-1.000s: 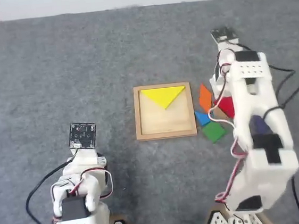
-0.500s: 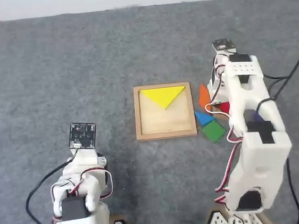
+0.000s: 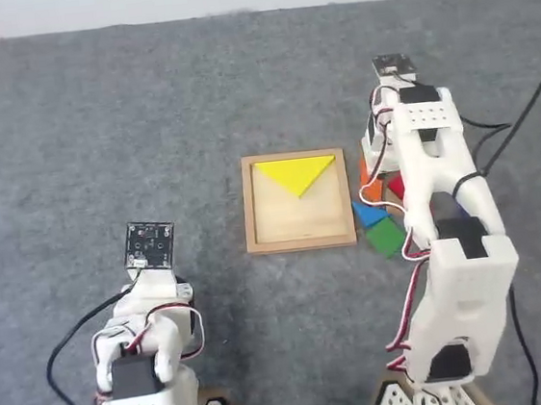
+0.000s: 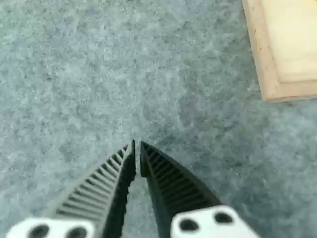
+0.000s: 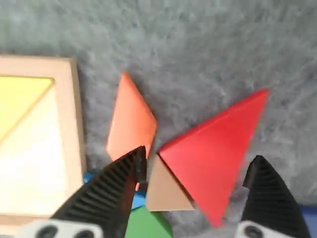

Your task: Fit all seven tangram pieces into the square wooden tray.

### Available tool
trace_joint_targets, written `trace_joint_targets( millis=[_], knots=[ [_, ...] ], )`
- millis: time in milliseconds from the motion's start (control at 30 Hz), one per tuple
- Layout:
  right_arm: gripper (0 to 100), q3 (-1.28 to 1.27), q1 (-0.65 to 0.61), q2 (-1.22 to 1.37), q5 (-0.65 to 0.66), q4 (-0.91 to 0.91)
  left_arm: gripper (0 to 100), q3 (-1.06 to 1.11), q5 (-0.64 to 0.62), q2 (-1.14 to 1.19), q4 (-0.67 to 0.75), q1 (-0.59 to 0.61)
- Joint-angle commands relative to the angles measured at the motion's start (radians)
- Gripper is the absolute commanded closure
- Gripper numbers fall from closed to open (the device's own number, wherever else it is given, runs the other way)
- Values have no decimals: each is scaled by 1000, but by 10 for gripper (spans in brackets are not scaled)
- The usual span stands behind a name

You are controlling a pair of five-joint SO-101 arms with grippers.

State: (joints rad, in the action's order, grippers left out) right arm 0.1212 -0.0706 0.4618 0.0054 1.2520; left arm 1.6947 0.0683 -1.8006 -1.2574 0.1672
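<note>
The square wooden tray (image 3: pixel 249 205) lies mid-table with a yellow triangle (image 3: pixel 295 174) in its far part. Just right of the tray, the right arm (image 3: pixel 428 162) hangs over the loose pieces. In its wrist view my right gripper (image 5: pixel 198 166) is open, its jaws straddling the red triangle (image 5: pixel 213 146). An orange parallelogram (image 5: pixel 130 124) lies between that triangle and the tray wall (image 5: pixel 75 124). A tan triangle (image 5: pixel 166 191), a green piece (image 5: pixel 147 225) and a blue piece (image 5: pixel 90 177) lie close by. My left gripper (image 4: pixel 136 147) is shut and empty above the carpet near a tray corner (image 4: pixel 270 69).
Grey carpet covers the table. In the high view the blue piece (image 3: pixel 366 214) and green piece (image 3: pixel 385 237) lie by the tray's near right corner. A dark blue piece (image 5: pixel 308 214) peeks past the right finger. Cables trail behind both arms.
The right arm has swung left toward the tray and farther out, now covering most of the orange and red pieces. The left arm has not moved.
</note>
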Motion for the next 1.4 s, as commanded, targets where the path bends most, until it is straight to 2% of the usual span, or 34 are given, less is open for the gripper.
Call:
trace_joint_targets(
  millis=[0,367,667,867,967,1367],
  knots=[
    [681,57,-4,21,-54,10,979,-10,2,-17,-3,-5],
    [681,157,42,147,-64,24,979,-10,2,-17,-3,-5],
    [681,157,93,148,-60,94,979,-10,2,-17,-3,-5],
    [681,138,74,156,-52,94,979,-10,2,-17,-3,-5],
    [681,118,48,147,18,96,979,-10,2,-17,-3,-5],
    [681,110,47,147,44,131,979,-10,2,-17,-3,-5]
  ],
)
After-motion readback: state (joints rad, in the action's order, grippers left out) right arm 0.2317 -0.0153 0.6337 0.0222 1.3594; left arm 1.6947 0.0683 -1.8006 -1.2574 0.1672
